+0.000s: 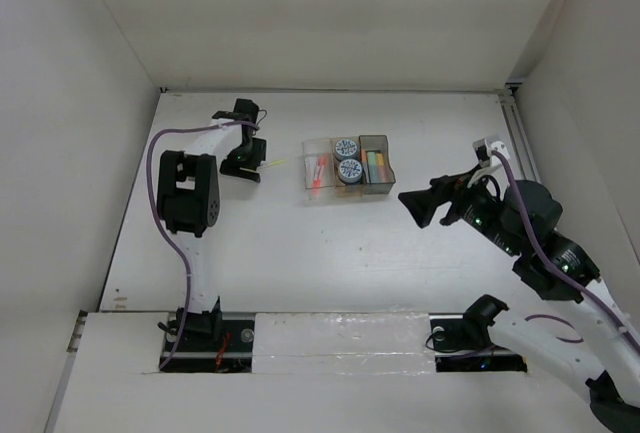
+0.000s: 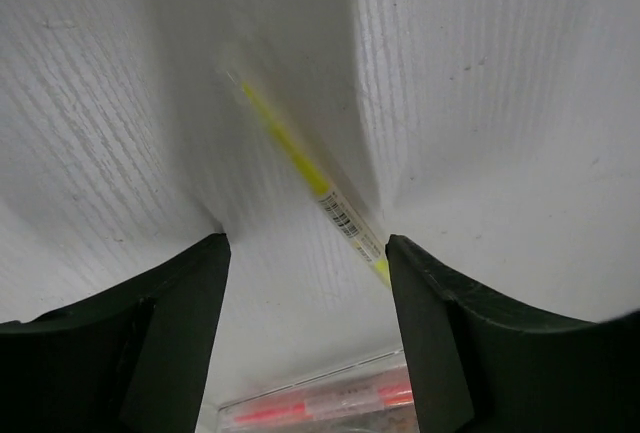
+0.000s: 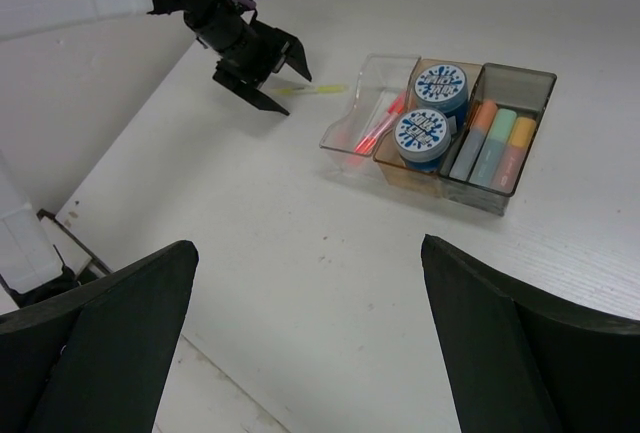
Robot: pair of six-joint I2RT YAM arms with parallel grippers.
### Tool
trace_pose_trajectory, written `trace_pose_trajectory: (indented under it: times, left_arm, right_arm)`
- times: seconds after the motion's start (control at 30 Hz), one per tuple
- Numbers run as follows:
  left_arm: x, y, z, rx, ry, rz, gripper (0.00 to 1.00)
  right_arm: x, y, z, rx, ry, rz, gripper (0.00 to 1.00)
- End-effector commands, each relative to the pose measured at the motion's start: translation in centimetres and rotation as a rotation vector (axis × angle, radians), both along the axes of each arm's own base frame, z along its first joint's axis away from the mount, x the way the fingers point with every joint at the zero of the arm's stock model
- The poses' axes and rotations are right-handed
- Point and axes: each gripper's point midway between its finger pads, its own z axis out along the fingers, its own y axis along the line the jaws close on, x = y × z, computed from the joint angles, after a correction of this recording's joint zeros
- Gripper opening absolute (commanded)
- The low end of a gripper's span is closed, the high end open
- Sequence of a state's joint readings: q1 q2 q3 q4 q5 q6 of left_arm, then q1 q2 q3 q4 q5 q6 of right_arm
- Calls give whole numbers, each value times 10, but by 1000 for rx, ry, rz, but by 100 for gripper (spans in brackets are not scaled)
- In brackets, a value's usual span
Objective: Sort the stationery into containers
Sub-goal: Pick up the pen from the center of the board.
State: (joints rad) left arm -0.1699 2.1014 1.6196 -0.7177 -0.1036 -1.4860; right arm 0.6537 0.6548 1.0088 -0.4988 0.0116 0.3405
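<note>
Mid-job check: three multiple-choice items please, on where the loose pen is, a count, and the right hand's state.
1. Where is the yellow-green pen? A inside a bin; B on the table; C held aloft.
2. How many rolls sit in the amber bin? A one; B three; C two.
3. The right hand is: A open, empty; B shut on something; C out of view.
B: it lies on the table between the left hand's fingers.
C: two rolls show there.
A: spread wide, nothing between.
</note>
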Motion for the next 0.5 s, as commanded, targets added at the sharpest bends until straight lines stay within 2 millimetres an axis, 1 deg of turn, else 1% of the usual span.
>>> trace_pose_trajectory:
  times: [0.0,0.03,0.07,0.1,0.13,0.17,0.2,0.23,0.27,0.3,0.33,0.37,0.4,0.43,0.47]
  left_arm:
    - [-6,5,-3,26,47,32,60]
    - [-4,4,-4,27,54,31,60]
    - [-11,5,-13,34,92,31,60]
    - [-7,5,-9,32,79,31,60]
    - [-7,5,-12,34,90,31,60]
    - [-7,5,-16,37,106,31,60]
    - [-11,5,-17,40,121,31,57]
    - [-8,7,-19,50,119,33,57]
    - [-8,7,-17,51,122,33,57]
    - [-13,8,-23,56,147,32,57]
    - [-14,9,-28,67,158,33,49]
    - [-11,9,-26,65,149,34,46]
    - [-15,14,-32,69,176,42,46]
    - [-17,14,-38,72,190,42,46]
    - [-17,14,-38,72,190,42,44]
  right_arm:
    - [3,-6,14,56,-46,-37,100]
    - [0,-7,17,63,-55,-37,100]
    - [0,-7,17,63,-55,-36,100]
    - [0,-7,17,63,-55,-36,100]
    - [0,-8,15,57,-47,-37,100]
    - [-1,-8,19,62,-54,-37,100]
    - [-1,-8,19,63,-54,-37,100]
    - [-1,-8,19,63,-54,-37,100]
    - [-3,-10,21,69,-62,-36,100]
    - [-3,-10,21,69,-62,-36,100]
    - [-3,-10,21,69,-62,-36,100]
    - [-3,-10,21,69,-62,-36,100]
    - [-3,-10,21,69,-62,-36,100]
    - [-3,-10,21,69,-62,-36,100]
    - [-3,-10,21,69,-62,-36,100]
